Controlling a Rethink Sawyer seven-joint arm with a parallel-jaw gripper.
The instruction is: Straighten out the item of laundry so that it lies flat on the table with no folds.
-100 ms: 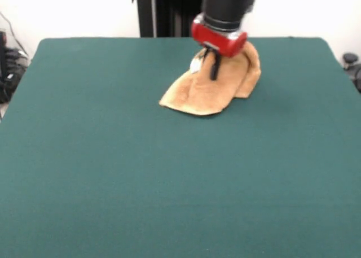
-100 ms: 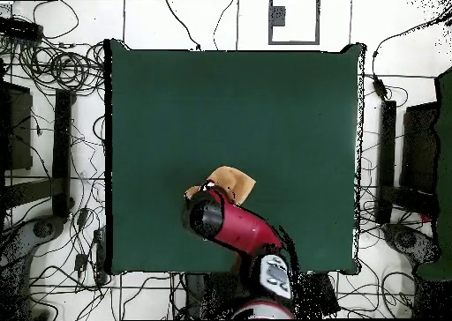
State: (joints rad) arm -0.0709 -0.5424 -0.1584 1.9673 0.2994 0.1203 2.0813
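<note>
One tan towel (image 1: 211, 88) sits bunched and partly raised at upper centre of the green surface (image 1: 113, 173), the pincer (image 1: 213, 70) pinching its top.

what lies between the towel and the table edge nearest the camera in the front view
Nothing: the front view shows only bare green table from the towel to that edge.

It looks like a robot lab: tangled black cables (image 2: 62, 66) cover the white floor (image 2: 150, 22) around the green surface (image 2: 265, 106).
</note>
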